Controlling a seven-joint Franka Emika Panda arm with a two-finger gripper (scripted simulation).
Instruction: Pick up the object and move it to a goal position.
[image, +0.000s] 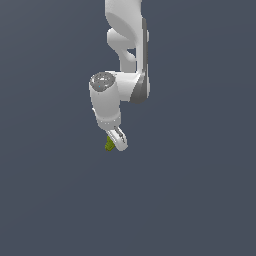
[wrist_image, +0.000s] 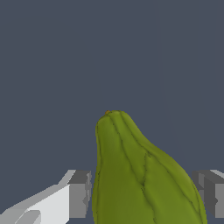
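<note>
The white, glossy Panda arm comes down from the top of the exterior view, its thick links folding at a grey-capped joint before the wrist points downward. The white end effector (image: 116, 142) hangs at its tip, tilted slightly toward the exterior view's right. In the wrist view its grey, blocky fingertips (wrist_image: 79, 194) stand on either side of the olive-green ridged object (wrist_image: 135, 179), closed against it

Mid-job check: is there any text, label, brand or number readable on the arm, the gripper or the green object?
None: no text, label, brand or number is readable in either view.
White robot arm: plain.
Gripper with grey pads: plain.
Olive-green ridged elongated object between the pads: only grooves.
</note>
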